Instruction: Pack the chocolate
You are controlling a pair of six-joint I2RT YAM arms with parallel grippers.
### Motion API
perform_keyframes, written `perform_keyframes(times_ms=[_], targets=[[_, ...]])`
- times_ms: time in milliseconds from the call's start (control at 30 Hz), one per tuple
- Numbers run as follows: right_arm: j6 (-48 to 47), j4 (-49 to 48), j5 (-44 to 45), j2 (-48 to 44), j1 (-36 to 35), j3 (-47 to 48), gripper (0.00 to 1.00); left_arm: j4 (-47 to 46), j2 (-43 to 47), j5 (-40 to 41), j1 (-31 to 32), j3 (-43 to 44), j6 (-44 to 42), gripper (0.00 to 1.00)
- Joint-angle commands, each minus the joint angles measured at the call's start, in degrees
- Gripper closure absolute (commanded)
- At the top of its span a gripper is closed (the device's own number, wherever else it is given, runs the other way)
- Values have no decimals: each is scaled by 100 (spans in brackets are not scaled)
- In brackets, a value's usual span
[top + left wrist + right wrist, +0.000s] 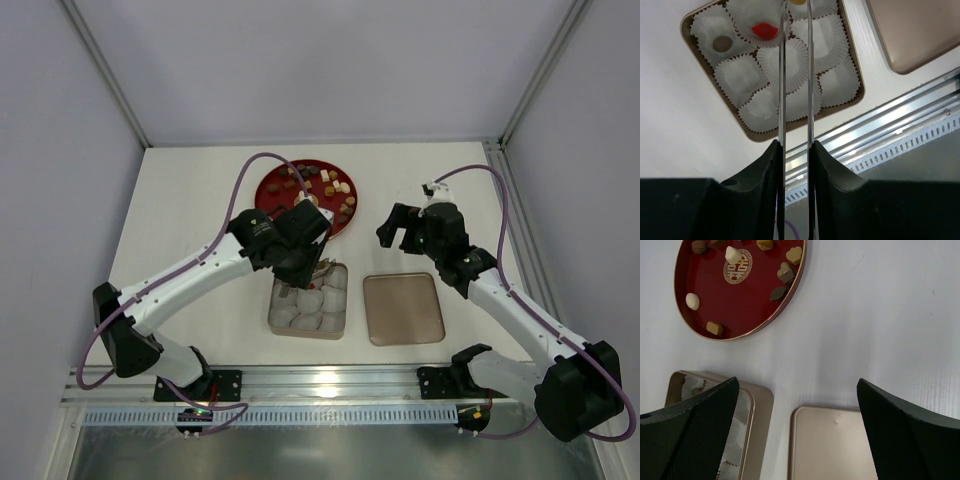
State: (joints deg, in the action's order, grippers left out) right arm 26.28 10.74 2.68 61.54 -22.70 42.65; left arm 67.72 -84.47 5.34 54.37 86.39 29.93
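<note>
Several small chocolates in brown, tan and cream lie on the red plate, also in the right wrist view. The gold box holds white paper cups. In the left wrist view one cup holds a red candy and another a dark round one. My left gripper hangs over the box's far end. Its thin metal blades stand narrowly apart, with a tan chocolate between their tips. My right gripper is open and empty above the table beyond the lid.
The gold lid lies flat to the right of the box, also in the right wrist view. An aluminium rail runs along the near edge. White walls and frame posts close the back and sides.
</note>
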Motion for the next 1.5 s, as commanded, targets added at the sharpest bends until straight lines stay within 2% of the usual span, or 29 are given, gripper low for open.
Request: perform_keyframes(times_ms=[0, 867, 900, 1067, 1467], targets=[[35, -134, 101, -107, 11, 182, 0, -216, 176, 37, 91, -34, 162, 72], [43, -151, 84, -116, 11, 103, 0, -515, -88, -51, 206, -228, 171, 68], [44, -160, 75, -116, 11, 94, 0, -523, -79, -42, 197, -237, 171, 65], [61, -178, 84, -116, 11, 85, 0, -532, -70, -33, 197, -245, 171, 64], [70, -213, 40, -89, 11, 76, 0, -330, 0, 11, 197, 27, 136, 64]])
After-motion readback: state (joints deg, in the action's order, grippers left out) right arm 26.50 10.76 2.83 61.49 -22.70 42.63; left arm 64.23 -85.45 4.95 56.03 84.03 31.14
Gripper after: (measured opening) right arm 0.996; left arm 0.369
